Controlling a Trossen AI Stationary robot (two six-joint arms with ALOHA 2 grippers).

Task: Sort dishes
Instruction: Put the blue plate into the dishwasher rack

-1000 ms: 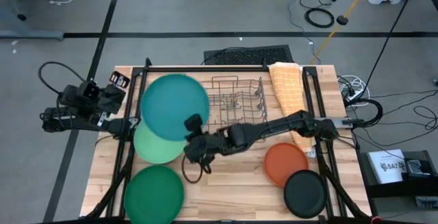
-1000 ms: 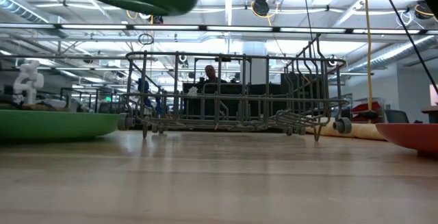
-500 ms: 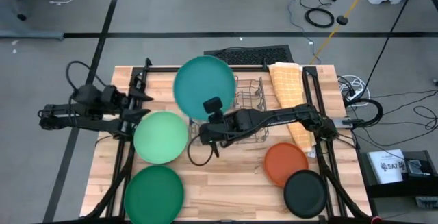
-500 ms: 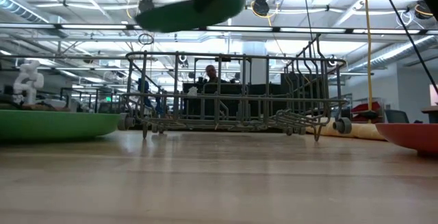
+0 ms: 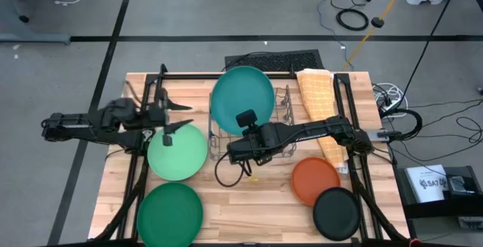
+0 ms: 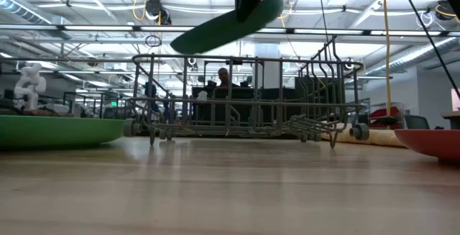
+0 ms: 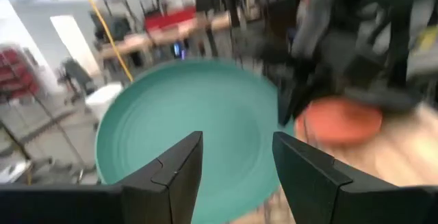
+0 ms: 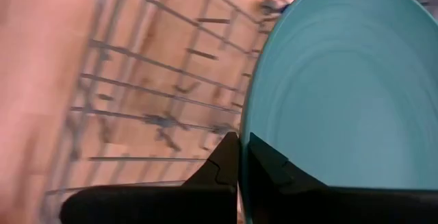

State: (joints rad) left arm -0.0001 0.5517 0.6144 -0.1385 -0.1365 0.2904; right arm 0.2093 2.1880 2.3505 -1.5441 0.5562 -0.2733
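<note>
The right gripper [image 5: 235,143] is clamped on the rim of the teal plate [image 5: 242,100], its two fingers pinched tight against the edge, and it holds the plate up in the air, tilted, above the grey wire rack [image 5: 281,118] that stands near the far edge of the table [image 5: 256,202]. From table height the plate [image 6: 228,24] hangs slanted over the top of the rack [image 6: 244,98], clear of the wires. The left gripper [image 5: 175,126] hovers over the far rim of the light green plate [image 5: 177,151], its fingers spread apart and holding nothing; that plate lies flat toward the left edge of the table. The dark green plate [image 5: 170,213] sits at the near left corner, just beside the light green one. Toward the near right corner the orange plate [image 5: 315,179] lies flat, with the black plate [image 5: 336,213] touching or slightly overlapping its near rim. An orange checked cloth [image 5: 321,107] lies along the right side of the rack, running from the far edge of the table toward the orange plate.
</note>
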